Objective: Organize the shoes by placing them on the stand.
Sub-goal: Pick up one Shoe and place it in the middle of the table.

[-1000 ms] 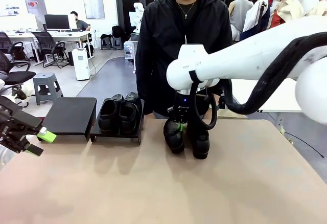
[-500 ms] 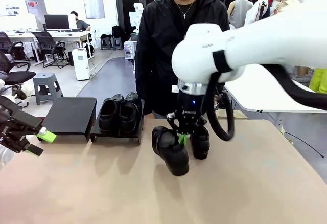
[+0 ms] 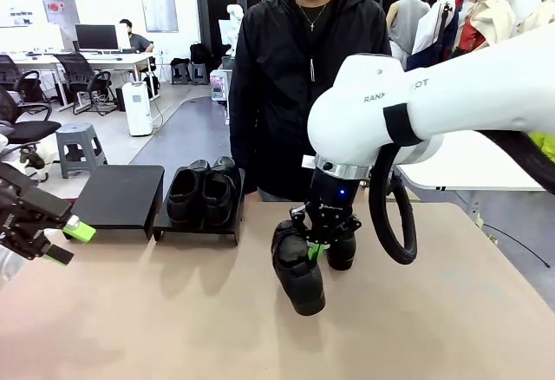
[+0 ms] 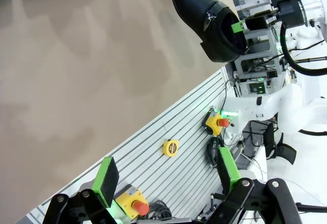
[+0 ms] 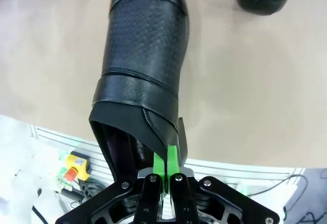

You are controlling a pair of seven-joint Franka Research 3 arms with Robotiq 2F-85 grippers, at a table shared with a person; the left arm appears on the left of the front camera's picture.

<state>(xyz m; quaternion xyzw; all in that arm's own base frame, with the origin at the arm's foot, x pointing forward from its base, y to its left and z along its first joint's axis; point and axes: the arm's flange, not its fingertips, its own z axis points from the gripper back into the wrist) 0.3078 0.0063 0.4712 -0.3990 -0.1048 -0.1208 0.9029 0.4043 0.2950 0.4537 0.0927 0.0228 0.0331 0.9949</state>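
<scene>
The tan tabletop (image 3: 173, 311) carries the stand (image 3: 119, 193) at its far left, with a pair of shoes (image 3: 201, 193) side by side on the right platform. Near the middle, the right gripper (image 3: 314, 250) is pinched tight on the side rim of a third shoe (image 3: 297, 267), which hangs toe-down just in front of the fourth shoe (image 3: 341, 248) on the tabletop. The left gripper (image 3: 69, 241) hovers at the near left edge, fingers spread wide and holding nothing.
</scene>
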